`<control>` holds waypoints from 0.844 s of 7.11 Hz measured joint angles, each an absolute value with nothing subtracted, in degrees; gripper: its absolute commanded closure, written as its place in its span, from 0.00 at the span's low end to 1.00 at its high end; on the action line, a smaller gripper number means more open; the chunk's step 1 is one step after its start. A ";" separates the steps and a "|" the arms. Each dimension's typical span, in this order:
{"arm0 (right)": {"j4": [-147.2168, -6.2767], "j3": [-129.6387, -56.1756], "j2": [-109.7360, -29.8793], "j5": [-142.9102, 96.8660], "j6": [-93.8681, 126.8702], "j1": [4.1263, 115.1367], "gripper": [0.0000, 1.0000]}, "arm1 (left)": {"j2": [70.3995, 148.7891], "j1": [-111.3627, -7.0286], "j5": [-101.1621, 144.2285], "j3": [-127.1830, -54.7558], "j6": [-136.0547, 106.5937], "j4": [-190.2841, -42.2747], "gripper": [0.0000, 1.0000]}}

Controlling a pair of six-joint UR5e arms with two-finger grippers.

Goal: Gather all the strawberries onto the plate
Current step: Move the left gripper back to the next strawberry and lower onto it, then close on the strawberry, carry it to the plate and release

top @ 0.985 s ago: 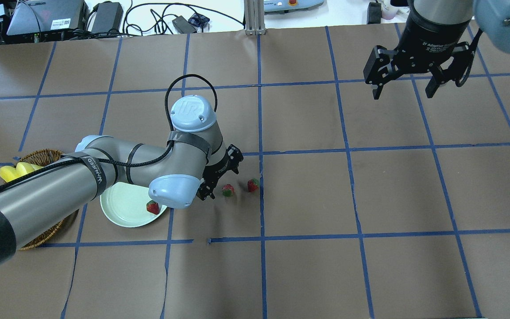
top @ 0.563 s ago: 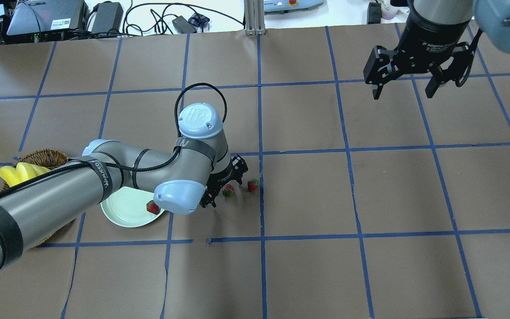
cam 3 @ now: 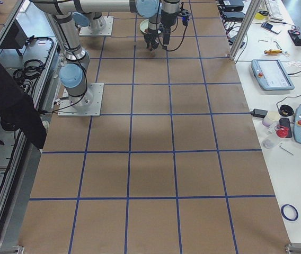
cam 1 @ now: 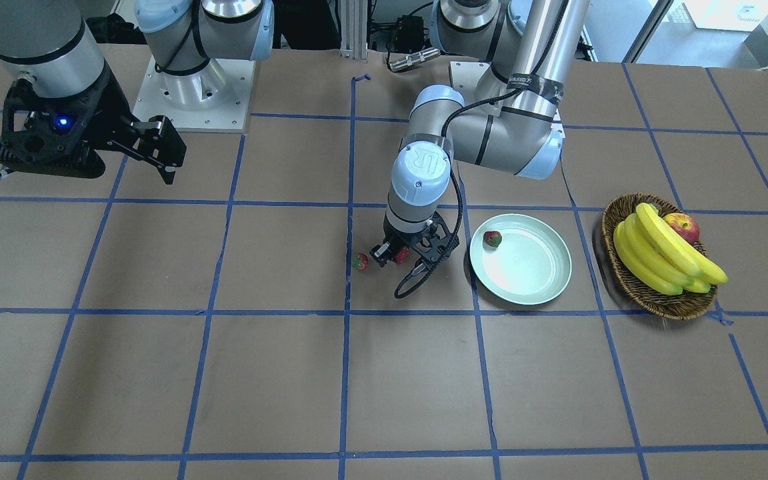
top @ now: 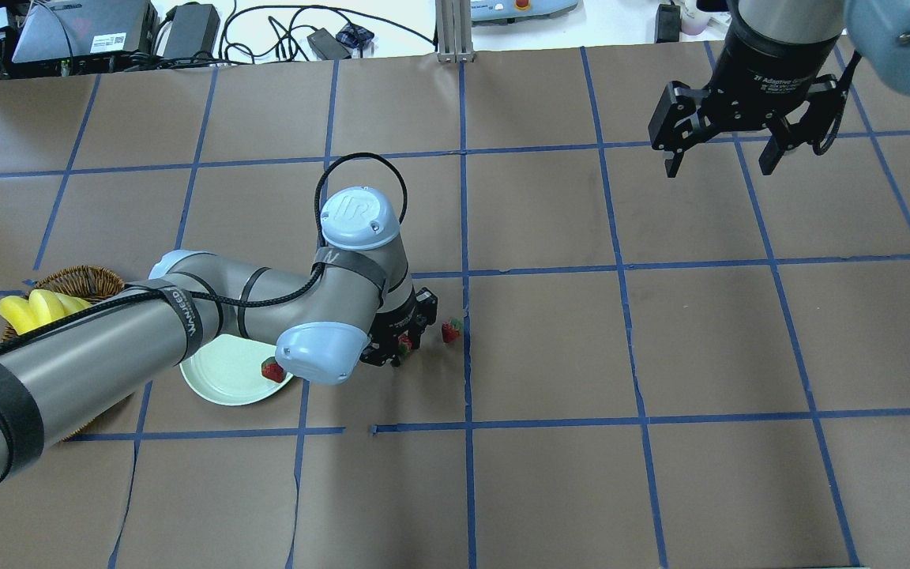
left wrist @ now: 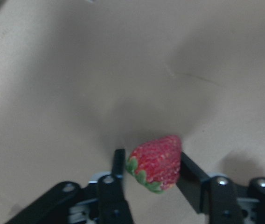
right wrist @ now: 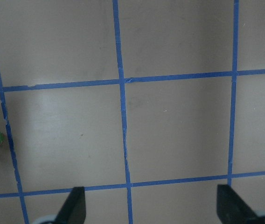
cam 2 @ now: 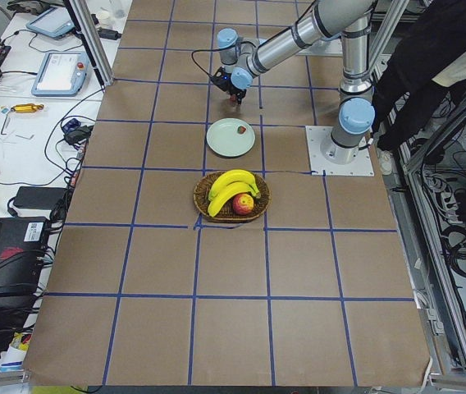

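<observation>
Left pincer (left wrist: pixel 152 159): low at the brown paper-covered counter (cam 1: pixel 224 373) with its blue tape grid, fingers pinching a small red strawberry with green leafy top (left wrist: pixel 156 161) from both sides. Second small red strawberry (cam 1: pixel 359 261): on the counter just beside that pincer, on the side away from the plate. Third small red strawberry (cam 1: pixel 492 238): inside the round pale mint glossy plate (cam 1: pixel 524 287), close to its rim; the plate lies near the left pincer. Right pincer (top: pixel 720 167): fingers spread, holding nothing, above the counter at the far right, well apart.

Counted: three strawberries (cam 1: pixel 493 238), one plate (cam 1: pixel 524 301), one basket (cam 1: pixel 651 301), one banana bunch (cam 1: pixel 651 257), one apple (cam 1: pixel 683 227), one left end effector (top: pixel 401 348), one right end effector (top: pixel 720 168).
</observation>
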State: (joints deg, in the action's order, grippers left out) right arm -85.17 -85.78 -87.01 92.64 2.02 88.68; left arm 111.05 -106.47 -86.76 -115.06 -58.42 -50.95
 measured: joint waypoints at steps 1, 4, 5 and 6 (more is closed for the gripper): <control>-85.17 -85.78 -86.99 92.64 2.02 88.68 0.00 | 110.85 -106.42 -86.94 -114.87 -57.72 -50.92 0.87; -85.24 -85.78 -86.93 92.64 2.02 88.68 0.00 | 108.04 -103.83 -90.26 -113.89 -53.56 -52.99 0.86; -85.25 -85.78 -86.93 92.64 2.02 88.68 0.00 | 106.59 -101.46 -91.23 -113.86 -52.67 -55.49 0.86; -85.25 -85.78 -86.93 92.64 2.02 88.68 0.00 | 105.26 -98.59 -91.66 -113.96 -51.23 -58.00 0.87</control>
State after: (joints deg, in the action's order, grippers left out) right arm -85.25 -85.78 -86.93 92.64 2.02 88.68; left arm 105.26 -98.59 -91.66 -113.96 -51.23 -58.00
